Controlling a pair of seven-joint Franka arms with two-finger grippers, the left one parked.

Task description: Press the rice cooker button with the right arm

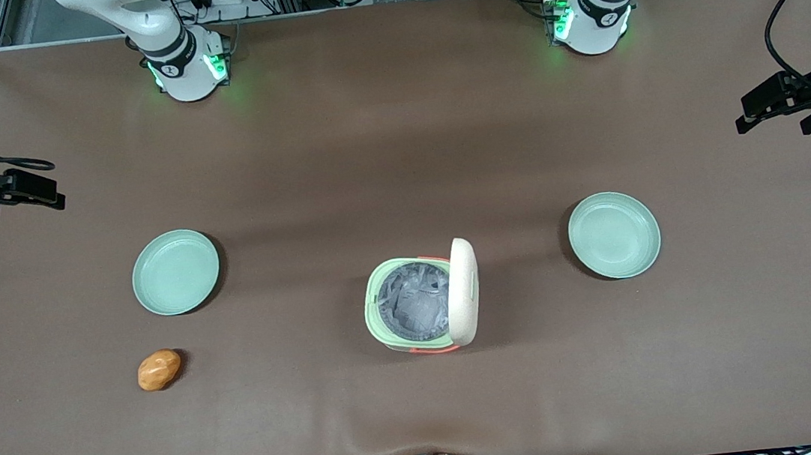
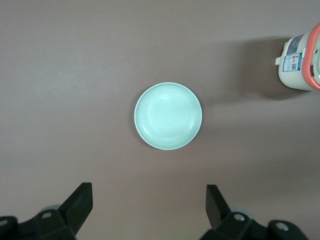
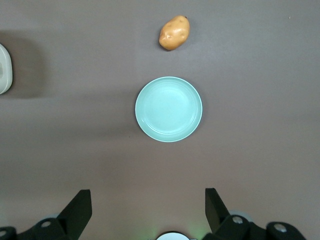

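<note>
Front view: cooker (image 1: 414, 306) sits mid-bench (image 1: 397, 145), nearer the camera than both plates, with the lid (image 1: 463, 291) tipped up on edge along its 3 o'clock side and the grey pot laid bare. Orange-red trim peeks out at its 6 o'clock edge. No button to be made out from above. Tool (image 1: 44, 194) hangs at the working arm's end of the bench, far out at about 10 o'clock from the cooker and well apart from it. Plate (image 1: 175, 272) lies between the two, at roughly 9 to 10 o'clock from the cooker. Potato (image 1: 159, 369) rests on the bench at 6 o'clock from that plate. Second plate (image 1: 613, 235) lies toward the parked arm's end.

Left wrist view: second plate (image 2: 168, 116) seen from above. Shows the cooker's (image 2: 300, 62) cream side wall with a small label, but no button.

Right wrist view: tool (image 3: 146, 192) spread wide, fingers (image 3: 80, 210) pinching nothing, poised above the plate (image 3: 168, 109). Potato (image 3: 174, 33) just past the plate, apart from it. Only a sliver of the cooker (image 3: 4, 69) at the frame's edge.

Judged step: approach not yet begun, press not yet made. Next move calls for a long sideways carry across the bench to the cooker, then finding the button, probably on a side wall, and a short, straight push with a fingertip. Worth minding: the upright lid, and the light cooker sliding under a push.
</note>
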